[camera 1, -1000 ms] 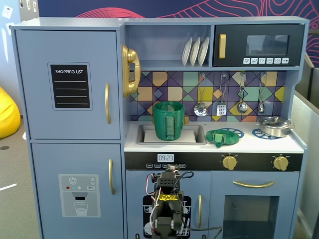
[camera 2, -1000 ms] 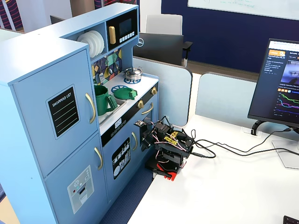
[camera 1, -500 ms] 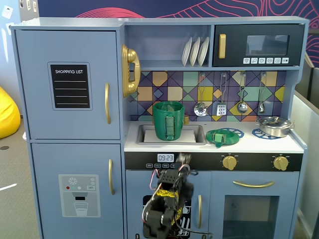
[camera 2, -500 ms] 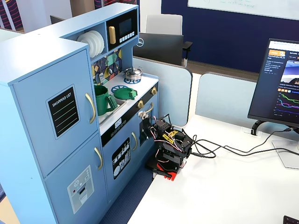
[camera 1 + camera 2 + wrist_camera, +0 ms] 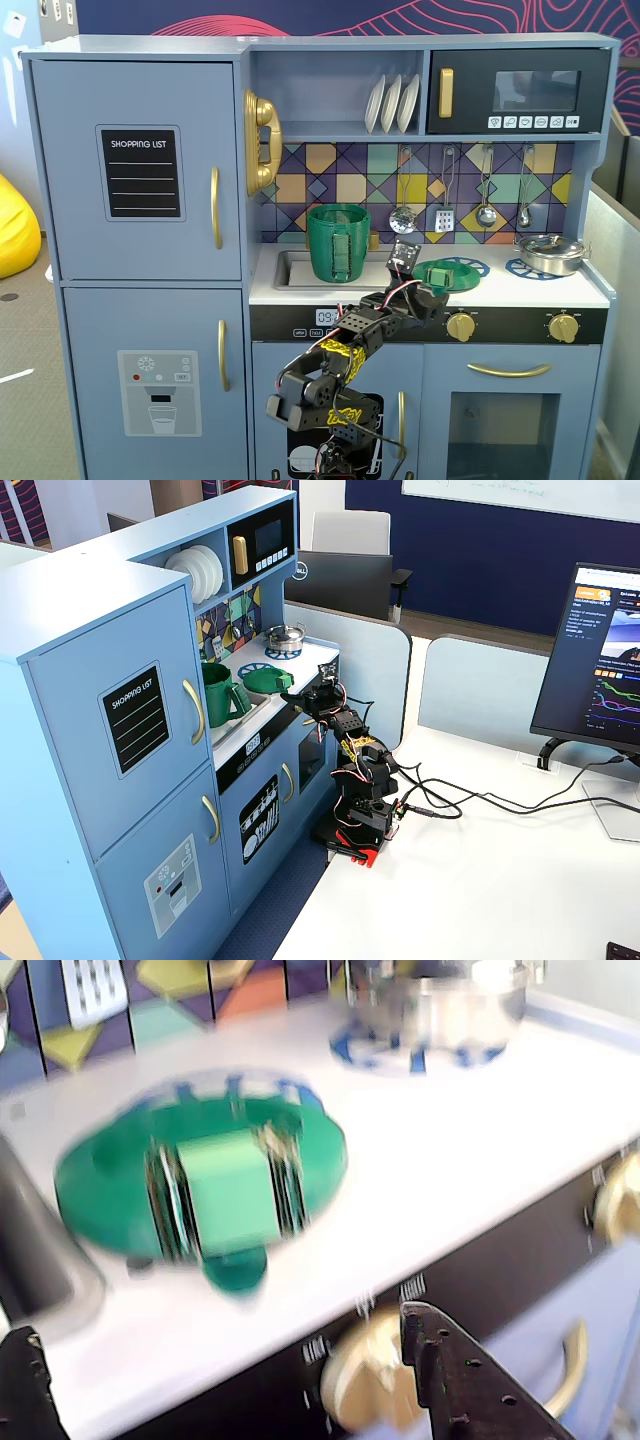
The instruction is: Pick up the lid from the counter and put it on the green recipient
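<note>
wrist view: lid (image 5: 120,1195) flat on counter (image 5: 470,1150), handle upward; end effector (image 5: 215,1360) fingers apart, empty.

The wrist view is motion-blurred. The lid (image 5: 200,1185) lies flat on the white counter (image 5: 480,1150) over a blue burner ring (image 5: 240,1090), its pale raised handle (image 5: 228,1205) facing up. Behind, a steel pot (image 5: 440,1000) sits on another ring. Dark gripper (image 5: 230,1380) fingertips (image 5: 450,1380) frame the bottom edge, spread apart.
</note>
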Motion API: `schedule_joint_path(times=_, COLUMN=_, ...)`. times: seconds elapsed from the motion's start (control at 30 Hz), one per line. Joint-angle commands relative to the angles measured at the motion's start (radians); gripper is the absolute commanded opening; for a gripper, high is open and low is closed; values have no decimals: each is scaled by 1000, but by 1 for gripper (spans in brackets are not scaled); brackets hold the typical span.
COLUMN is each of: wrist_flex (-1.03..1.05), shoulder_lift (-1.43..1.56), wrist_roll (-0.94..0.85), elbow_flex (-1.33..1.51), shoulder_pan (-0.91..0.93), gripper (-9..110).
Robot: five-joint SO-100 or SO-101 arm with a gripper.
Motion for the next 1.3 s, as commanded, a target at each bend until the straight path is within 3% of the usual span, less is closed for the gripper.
schedule_joint_path(times=0.0, wrist_flex=-91, shoulder_lift=-86, wrist_roll=-2, elbow_flex=-97, shoulder_pan=9, gripper=41)
schedule_joint_path(times=0.4, wrist_flex=-179, shoulder_lift=-442, wrist_roll=-8, elbow_flex=-388, shoulder_pan=-21, gripper=38)
schedule_joint_path(times=0.93, wrist_flex=-187, shoulder_lift=-676, wrist_roll=-41, elbow_flex=-568, shoulder_pan=-77, gripper=34)
schedule_joint_path(times=1.03, wrist_flex=-187, shoulder_lift=-698, wrist_roll=-63, elbow_flex=-578, shoulder_pan=-83, gripper=26)
schedule_joint_path(times=1.17, wrist_flex=-161, shoulder_lift=-693, wrist_roll=-138, elbow_flex=-552, shoulder_pan=-92, gripper=0)
schedule_joint_path(times=1.27, wrist_flex=-166, shoulder_lift=-669, wrist_roll=-132, elbow_flex=-525, shoulder_pan=-98, gripper=0)
